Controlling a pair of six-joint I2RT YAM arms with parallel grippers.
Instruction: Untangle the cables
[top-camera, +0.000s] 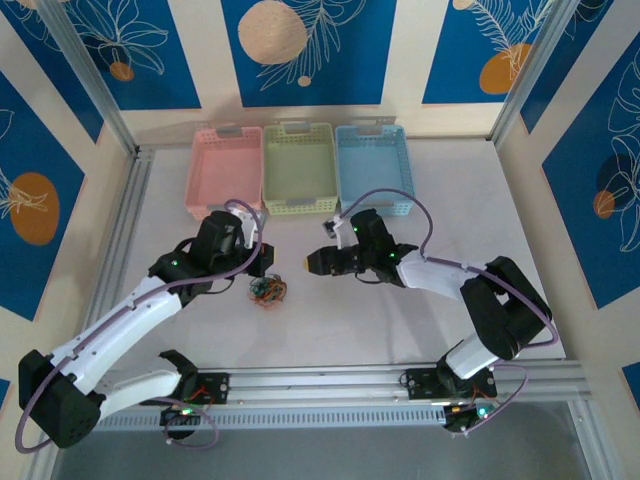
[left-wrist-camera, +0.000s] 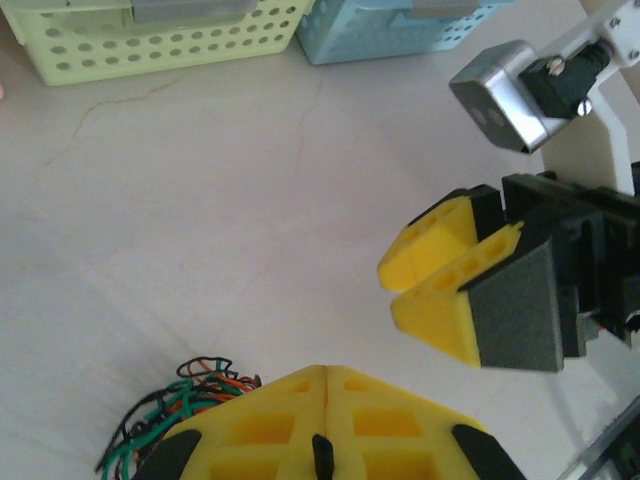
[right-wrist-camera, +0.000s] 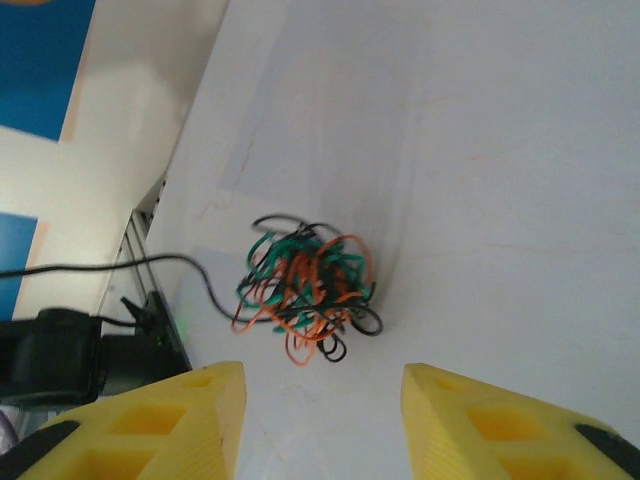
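One knot of cables (top-camera: 268, 291) sits on the bench (top-camera: 380, 330) between my two arms, with black, orange and green strands wound into a single clump. It is well short of the three baskets (top-camera: 298, 165) along the far edge. I judge it lies central so that either arm can reach it and one can pull against the other.

My left claw (left-wrist-camera: 325, 375) is clenched, its yellow fingers pressed together along one seam. The clump sits just beside and below its tip, and I cannot tell whether a strand is nipped in that seam.

My right claw (right-wrist-camera: 322, 385) is released, its fingers parted a fair way but not wide, with bare bench between them. It holds nothing and stands apart from the knot, which lies straight ahead of the gap. To me it looks lined up to pinch a loose loop. No strand is freed yet.
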